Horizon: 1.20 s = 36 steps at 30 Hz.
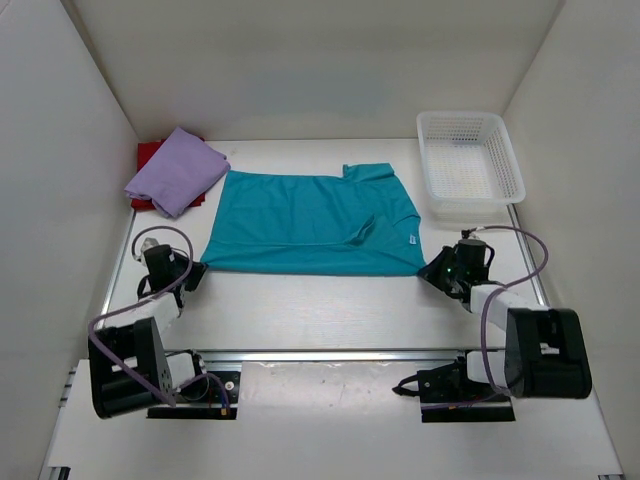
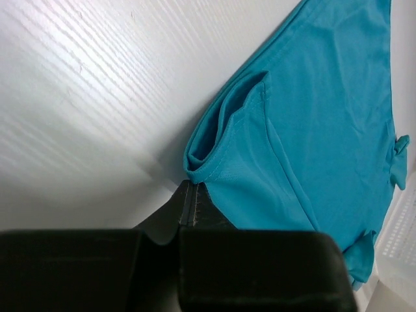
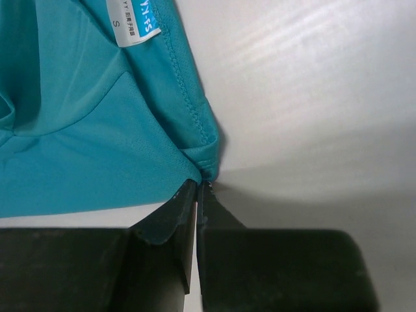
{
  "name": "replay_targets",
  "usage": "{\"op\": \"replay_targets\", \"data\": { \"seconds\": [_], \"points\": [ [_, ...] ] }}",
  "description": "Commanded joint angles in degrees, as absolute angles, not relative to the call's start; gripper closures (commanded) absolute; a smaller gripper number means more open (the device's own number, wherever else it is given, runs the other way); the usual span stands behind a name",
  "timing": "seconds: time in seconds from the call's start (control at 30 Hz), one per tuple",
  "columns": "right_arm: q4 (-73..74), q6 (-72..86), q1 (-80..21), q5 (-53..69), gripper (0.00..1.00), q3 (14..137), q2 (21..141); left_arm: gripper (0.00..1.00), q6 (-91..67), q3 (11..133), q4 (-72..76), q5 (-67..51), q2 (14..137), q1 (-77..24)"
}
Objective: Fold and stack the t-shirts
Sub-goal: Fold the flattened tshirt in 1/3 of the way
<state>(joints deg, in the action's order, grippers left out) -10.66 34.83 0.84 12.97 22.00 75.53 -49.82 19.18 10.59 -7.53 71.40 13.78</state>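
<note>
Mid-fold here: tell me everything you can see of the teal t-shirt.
The teal t-shirt is thin, smooth cloth, spread mostly flat on the white table, one short sleeve poking out at the far right, a small ridge near its right end. A white size label shows by the near right corner. The left gripper pinches its near left corner, the right gripper its near right corner, both shut on the hem.

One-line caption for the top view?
Left claw and right claw pinch the teal shirt by its near corners.
</note>
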Motion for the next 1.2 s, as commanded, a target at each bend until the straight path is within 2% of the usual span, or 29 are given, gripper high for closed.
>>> {"op": "replay_targets", "data": {
  "seconds": [0.0, 0.2, 0.27, 0.33, 0.37, 0.43, 0.47, 0.5, 0.53, 0.57, 0.6, 0.63, 0.67, 0.7, 0.77, 0.8, 0.83, 0.87, 1.0, 1.17],
  "points": [
    [-5.64, 33.84, 2.01, 12.56, 1.00, 18.38, 68.67, 1.00, -45.79, 17.50, 3.01, -6.59, 65.23, 14.76],
    [8.23, 32.95, 4.65, 11.60, 1.00, 14.42, 50.84, 1.00, -40.53, 12.22, -9.47, -5.02, 51.71, 16.00],
    [12.20, 33.40, 6.41, 12.30, 1.00, 13.80, 45.81, 0.95, -39.38, 11.16, -13.08, -5.79, 47.84, 16.08],
    [15.11, 34.62, 5.29, 10.65, 0.97, 13.89, 40.63, 0.81, -38.59, 9.94, -15.46, -6.50, 44.66, 15.91],
    [15.73, 35.59, 4.49, 10.37, 0.92, 13.80, 40.08, 0.72, -38.58, 9.50, -15.56, -7.11, 44.56, 15.56],
    [15.99, 35.08, 4.30, 10.55, 0.71, 14.41, 38.94, 0.54, -39.19, 9.67, -14.86, -9.13, 44.30, 14.86],
    [17.04, 34.55, 5.35, 11.24, 0.66, 14.85, 39.02, 0.49, -39.55, 10.28, -14.51, -9.49, 44.12, 15.20],
    [17.40, 33.93, 5.45, 11.86, 0.63, 15.11, 39.11, 0.38, -39.20, 10.89, -14.41, -9.41, 44.30, 15.47],
    [17.05, 33.14, 4.93, 12.21, 0.56, 15.81, 38.76, 0.27, -38.94, 12.20, -15.28, -8.80, 43.95, 15.64],
    [17.49, 32.87, 3.96, 11.78, 0.54, 17.21, 38.59, 0.20, -37.63, 14.30, -15.81, -8.53, 44.21, 15.73],
    [17.23, 31.74, 3.09, 11.43, 0.54, 17.75, 38.58, 0.09, -36.57, 16.33, -16.60, -7.39, 44.38, 15.30],
    [16.97, 31.21, 2.99, 11.51, 0.54, 18.80, 38.58, 0.03, -35.61, 17.48, -16.61, -7.03, 44.56, 15.21],
    [16.01, 29.98, 1.51, 12.56, 0.62, 20.64, 40.24, 0.03, -35.25, 18.97, -15.74, -8.68, 45.17, 14.94],
    [15.74, 29.62, 0.62, 13.09, 0.70, 21.52, 41.12, 0.09, -34.81, 19.42, -14.69, -10.44, 45.44, 14.51],
    [12.32, 29.71, -6.29, 11.79, 0.98, 23.81, 46.82, 0.50, -36.46, 19.69, -9.26, -14.57, 48.15, 10.05],
    [11.26, 29.18, -8.68, 10.56, 1.00, 24.86, 48.67, 0.57, -37.78, 20.04, -6.71, -14.15, 48.77, 8.45],
    [9.25, 28.40, -12.62, 9.33, 1.00, 26.27, 51.91, 0.66, -39.27, 20.30, -6.33, -12.15, 49.74, 3.74],
    [7.14, 27.52, -15.79, 8.88, 1.00, 28.45, 55.42, 0.71, -39.55, 20.65, -4.76, -8.65, 50.44, -2.22],
    [1.51, 26.28, -19.07, 11.06, 1.00, 34.09, 68.43, 0.72, -40.08, 21.88, -0.71, -1.15, 54.83, -17.63],
    [-1.84, 26.45, -20.83, 11.70, 1.00, 38.49, 78.91, 0.74, -41.57, 21.27, 6.23, -5.26, 62.12, -18.81]
  ]
}}
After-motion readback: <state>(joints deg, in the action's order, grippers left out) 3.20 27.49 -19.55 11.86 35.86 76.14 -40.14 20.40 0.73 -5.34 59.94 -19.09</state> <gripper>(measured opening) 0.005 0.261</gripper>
